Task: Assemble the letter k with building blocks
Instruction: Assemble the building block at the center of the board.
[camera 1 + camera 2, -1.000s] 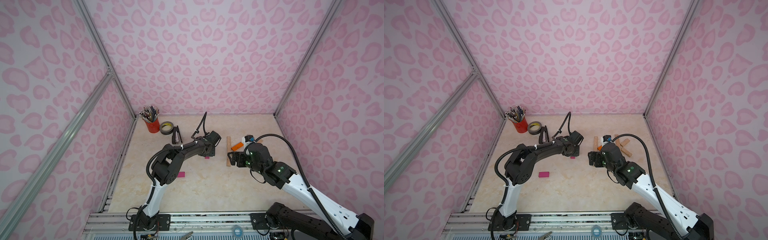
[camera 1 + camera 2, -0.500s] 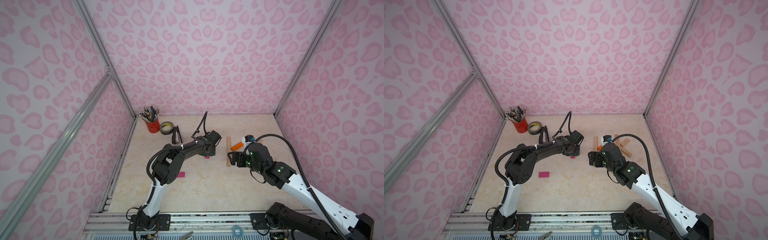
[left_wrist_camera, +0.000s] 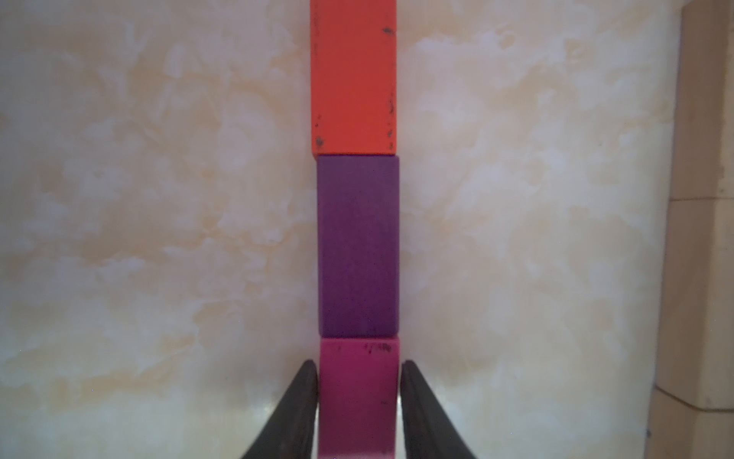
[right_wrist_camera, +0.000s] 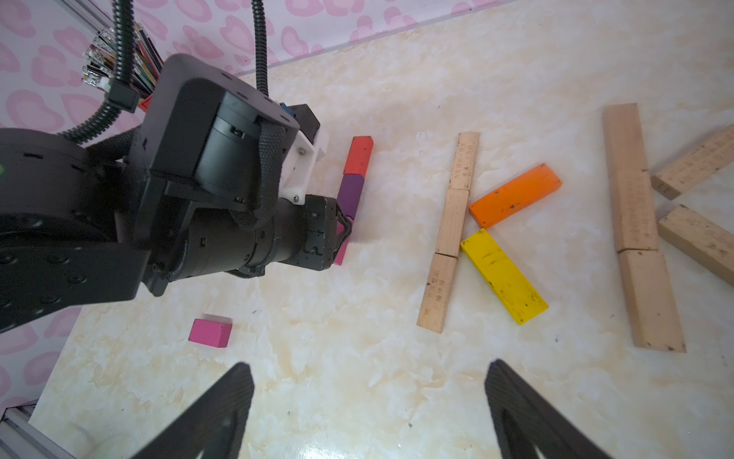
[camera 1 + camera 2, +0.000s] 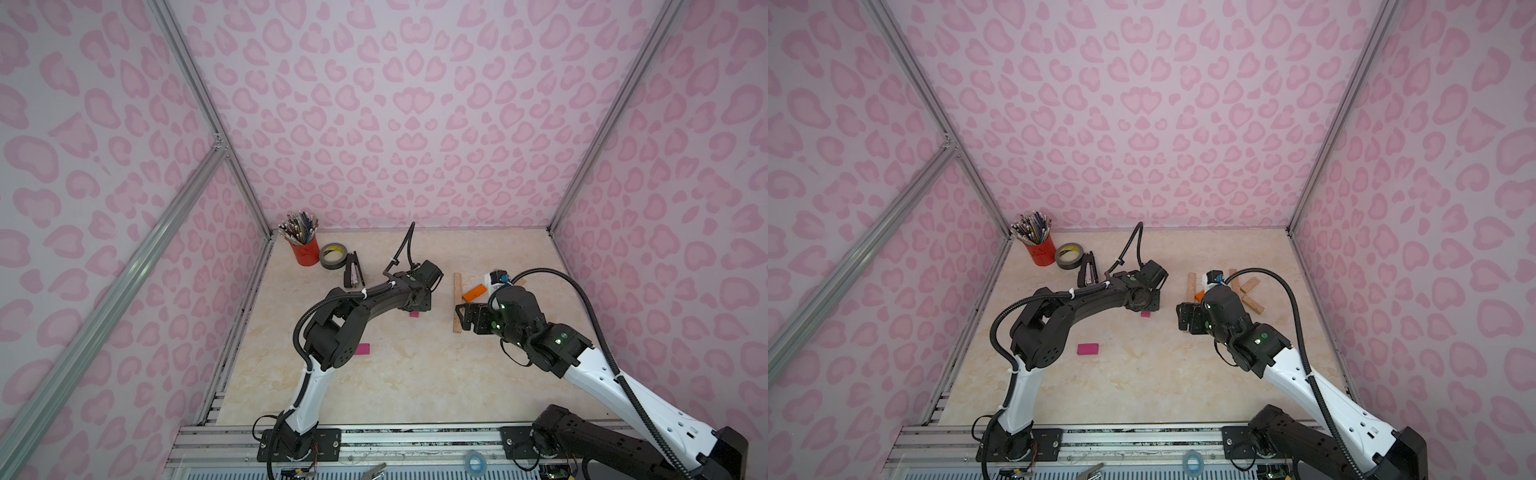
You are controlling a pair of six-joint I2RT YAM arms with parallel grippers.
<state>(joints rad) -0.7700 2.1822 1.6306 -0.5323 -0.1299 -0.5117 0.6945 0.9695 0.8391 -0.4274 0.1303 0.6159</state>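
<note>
The left claw (image 3: 359, 363) is part open around the magenta block (image 3: 357, 401), one fingertip (image 3: 308, 381) beside each long side, and the block rests flat on the tabletop (image 3: 159, 198). Straight ahead of those tips the purple block (image 3: 357, 246) butts the magenta one end to end, and the red block (image 3: 353, 75) continues the same line farther out, its near end meeting the purple one with a slight sideways offset. The right claw (image 4: 369, 365) hangs released above the table, its fingers spread wide with only bare surface between them. Ahead of it and toward the left arm lies a loose pink block (image 4: 210, 332), well apart from the coloured line. Farther ahead stands a row of plain wood bars (image 4: 451, 234) laid end to end, with the orange bar (image 4: 515, 195) and the yellow bar (image 4: 503, 276) splaying from its middle on the side away from the left claw. Beyond them lie more wood blocks (image 4: 635, 222). In both top views the two claws face each other across the table.
</note>
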